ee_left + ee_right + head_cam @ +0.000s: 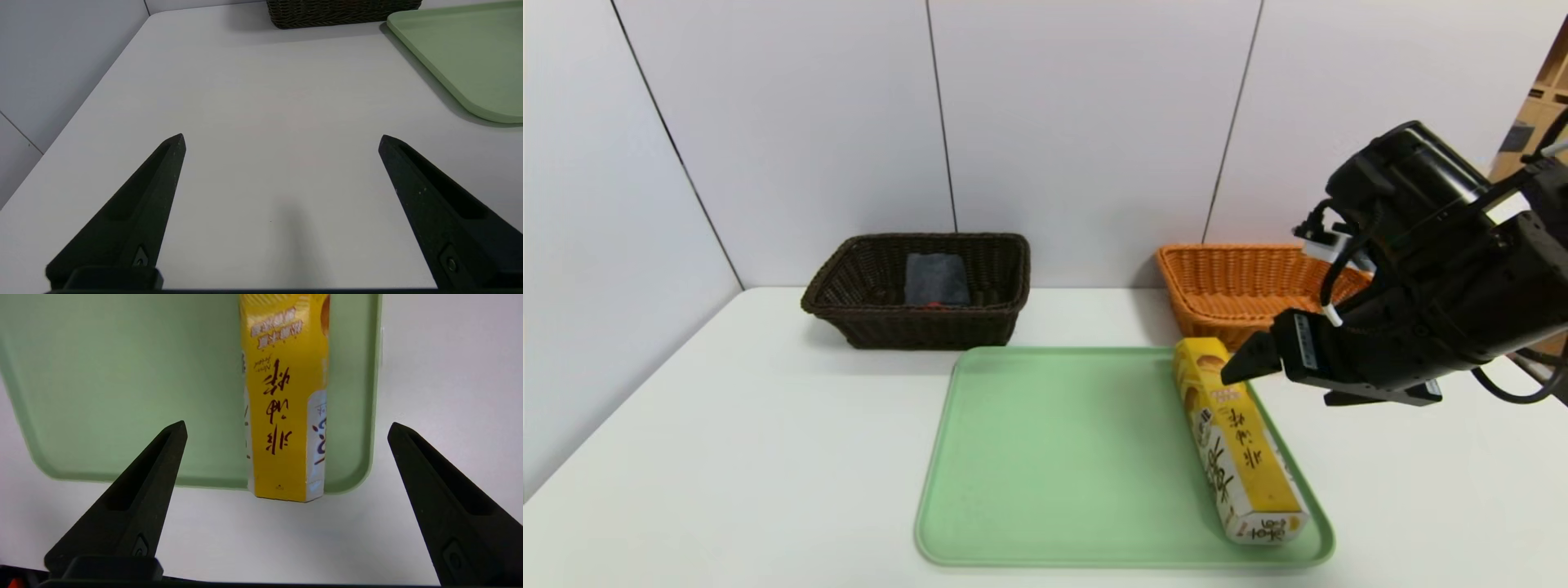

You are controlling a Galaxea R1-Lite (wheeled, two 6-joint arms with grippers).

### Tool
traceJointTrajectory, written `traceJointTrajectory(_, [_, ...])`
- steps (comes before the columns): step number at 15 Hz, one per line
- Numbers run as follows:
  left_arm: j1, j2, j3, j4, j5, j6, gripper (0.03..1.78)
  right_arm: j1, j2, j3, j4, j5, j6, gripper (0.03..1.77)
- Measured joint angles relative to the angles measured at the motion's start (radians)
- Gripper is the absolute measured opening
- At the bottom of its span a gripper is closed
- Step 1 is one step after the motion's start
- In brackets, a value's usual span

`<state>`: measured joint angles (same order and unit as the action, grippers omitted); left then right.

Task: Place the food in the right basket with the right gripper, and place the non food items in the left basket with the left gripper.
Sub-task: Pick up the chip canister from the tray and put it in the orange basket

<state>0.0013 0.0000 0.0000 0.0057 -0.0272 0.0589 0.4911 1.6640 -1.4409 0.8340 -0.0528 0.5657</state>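
Baskets stand at the far side of the white table (768, 425) in the head view. The dark basket (931, 331), on the left, holds a grey cloth (936, 279) with a bit of something red (935, 305) by its near edge. The orange basket (1241, 282) is on the right, and my arm hides some of it. A green tray (1062, 457) lies nearer, and the long yellow carton (1250, 441) lies on it, close along its right edge. There is wide room on the tray to the left of the carton, but just a thin strip on its right. My right claw (1278, 385) is up in the air by the carton's far end, in front of the orange basket.

In the left wrist view, my left claw (282, 141) is parked over the table, off the tray's left side. Its two fingers are wide apart, with only white table to see between them. The tray's edge and the dark basket are farther off.

In the right wrist view, my right claw's fingers are wide apart too, and hold nothing. The carton shows between them, with room on both sides. Its near end hides a bit of the tray's rim.
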Motion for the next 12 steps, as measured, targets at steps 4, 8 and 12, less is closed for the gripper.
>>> traceJointTrajectory(4, [0.000,0.000,0.000,0.000,-0.001,0.000,1.69,0.024,0.078,-0.053,0.053,-0.046,0.101,1.70])
traceJointTrajectory(8, [0.000,0.000,0.000,0.000,0.000,0.001,1.69,0.027,0.150,-0.059,0.053,-0.110,0.102,1.70])
traceJointTrajectory(12, [0.000,0.000,0.000,0.000,0.000,0.001,1.69,0.034,0.200,-0.066,0.050,-0.119,0.092,1.70])
